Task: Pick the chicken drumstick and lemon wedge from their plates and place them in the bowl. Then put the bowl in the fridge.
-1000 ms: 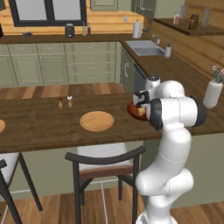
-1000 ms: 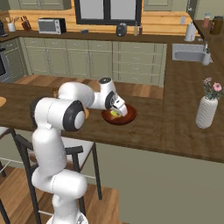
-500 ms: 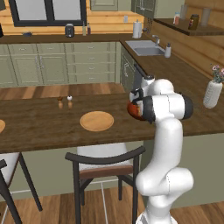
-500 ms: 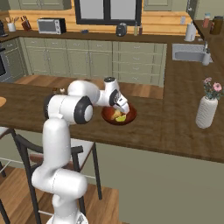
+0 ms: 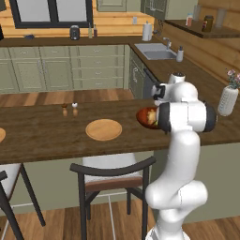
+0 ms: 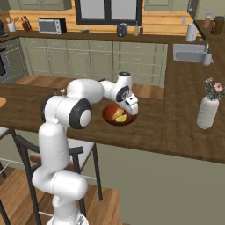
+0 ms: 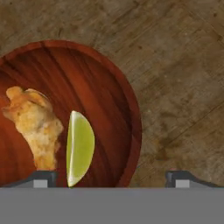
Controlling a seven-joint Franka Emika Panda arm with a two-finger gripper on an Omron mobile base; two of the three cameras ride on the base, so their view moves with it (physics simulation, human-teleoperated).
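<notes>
1. Directly beneath the spread jaws of the two-finger gripper sat the round, glossy reddish-brown bowl, resting on the dark wooden counter. The fingertips stood wide apart and grasped nothing; one tip hung over the bowl's interior, the other outside its rim.

2. Just inside that nearer tip lay the small yellow-green crescent lemon wedge, cut edge up, flat on the bowl's floor. It was free of both fingers, which reads as a piece let go where it was meant to land.

3. Beside the wedge, further from the jaws' midline, lay the lumpy golden-brown chicken drumstick, close to the wedge, though contact could not be judged.

4. Seen from the right base camera, both foods showed in the bowl under the hand.

5. Well away from the jaws along the counter sat a flat round light-tan wooden plate, bare.

6. Judgement: the loading step looked complete; the bowl remained to be gripped, probably at its rim, and carried to the fridge. A shallow glossy bowl could tilt and spill its contents.
</notes>
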